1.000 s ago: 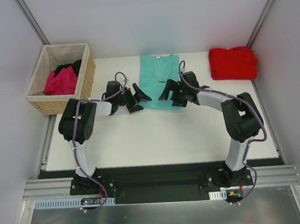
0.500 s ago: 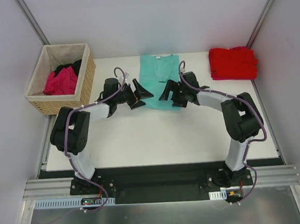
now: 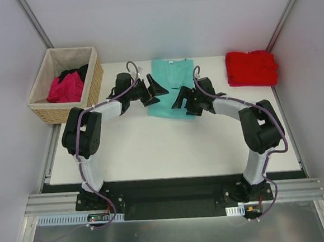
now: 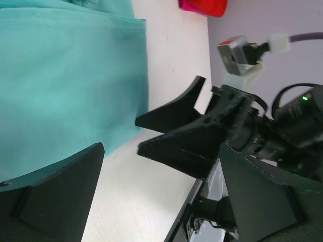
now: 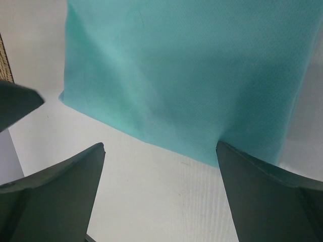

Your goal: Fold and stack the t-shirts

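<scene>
Woven basket (image 3: 95, 91) sits far left w/ a magenta shirt (image 3: 65, 89) & a black shirt (image 3: 78, 72) inside, neither folded yet. Left gripper (image 3: 157, 95) hangs wide open, holding nothing, over the left edge of the teal shirt (image 3: 172, 78), which lies flat at the far centre of the tabletop (image 3: 170, 148), sleeves apparently tucked in. Right gripper (image 3: 181, 108) is likewise wide & empty, at the shirt's near right hem. Prob. step: fold hem up to collar. To do it well, pinch both near corners thru all layers, lift together, lay edges even. Red shirt (image 3: 251, 68) lies folded far right, well apart, likely the stack spot. Main risk: grippers sit close together & could clash.
</scene>
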